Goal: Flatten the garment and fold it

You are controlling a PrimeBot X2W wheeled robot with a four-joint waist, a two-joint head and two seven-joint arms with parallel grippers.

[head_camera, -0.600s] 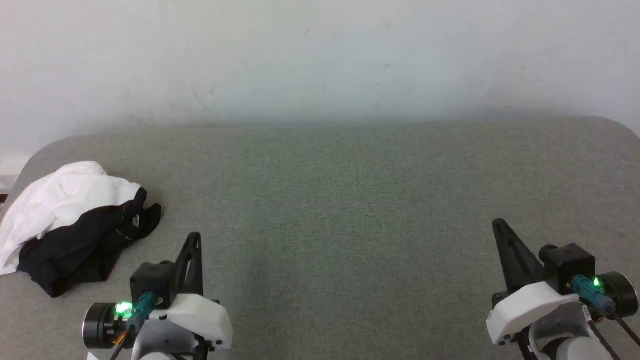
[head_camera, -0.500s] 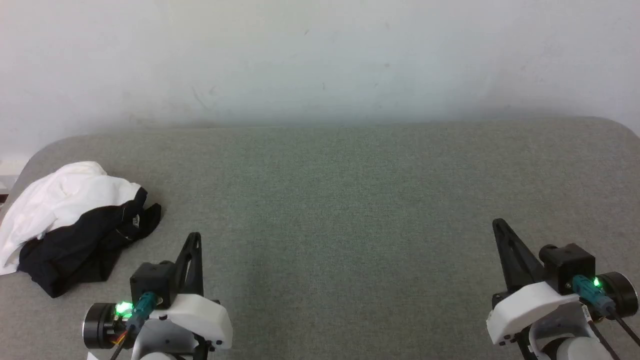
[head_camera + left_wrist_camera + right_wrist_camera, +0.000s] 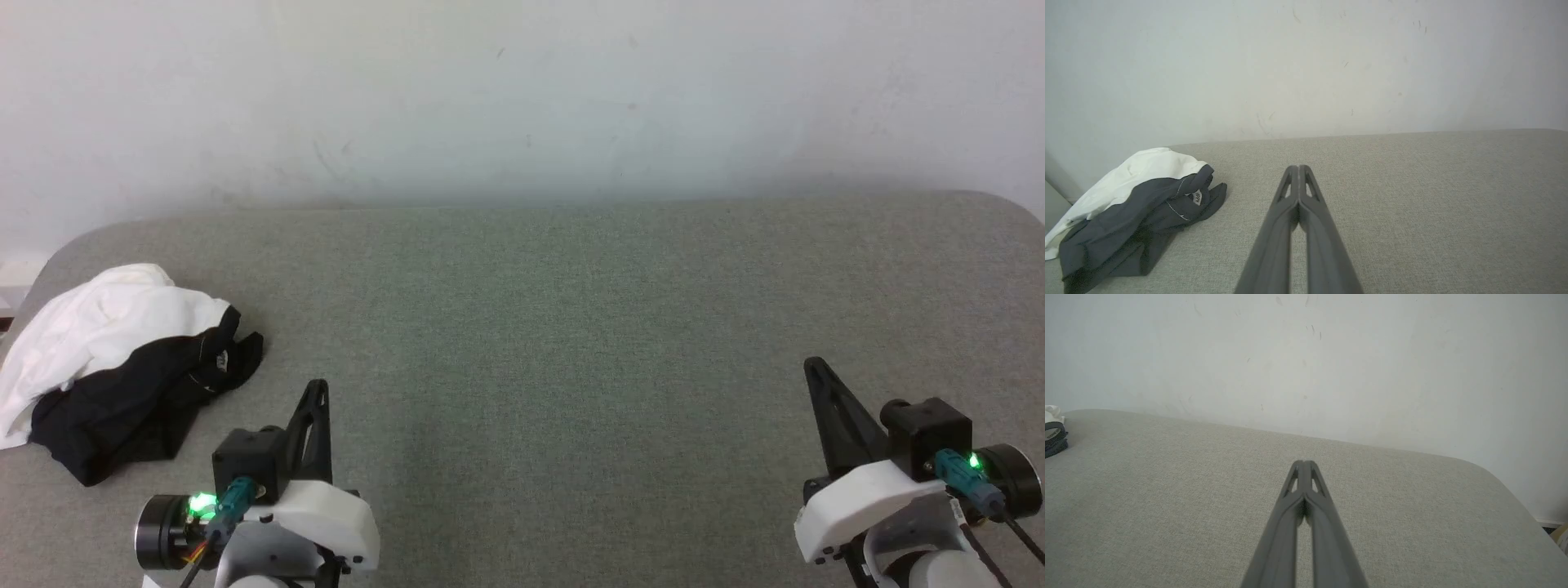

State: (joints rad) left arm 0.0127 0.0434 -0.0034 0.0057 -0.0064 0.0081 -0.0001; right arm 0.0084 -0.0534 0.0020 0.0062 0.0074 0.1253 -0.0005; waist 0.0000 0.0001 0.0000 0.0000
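Head view, item: the shirt is lying crumpled at the far left of the grey fabric surface, its white body bunching behind the black sleeves.
Head view, claws: my left gripper and right gripper are hovering clenched on nothing, both apart from the shirt.
Left wrist view: the neck tag is showing on a black fold.
Right wrist view: the shirt's edge is peeking in at the left border.
Handling: I am judging it light, limp and prone to sagging.
Hold: I am favouring the black shoulder beside the tag.

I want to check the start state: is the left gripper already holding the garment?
No, the left gripper is shut on nothing, and the garment lies crumpled on the grey surface, apart from it.
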